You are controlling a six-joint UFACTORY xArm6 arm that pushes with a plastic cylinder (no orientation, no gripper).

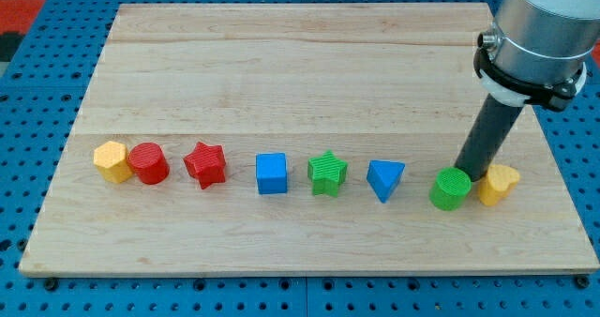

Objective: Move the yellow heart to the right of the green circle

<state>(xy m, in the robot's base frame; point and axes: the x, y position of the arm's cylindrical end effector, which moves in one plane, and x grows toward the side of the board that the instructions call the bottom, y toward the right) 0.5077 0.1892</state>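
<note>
The yellow heart lies on the wooden board just to the view's right of the green circle, almost touching it. My tip stands right behind the gap between them, touching or nearly touching the heart's upper left side. The dark rod rises from there to the view's upper right.
A row of blocks runs along the board's lower half, from the view's left: yellow hexagon, red circle, red star, blue cube, green star, blue triangle. The board's right edge is close to the heart.
</note>
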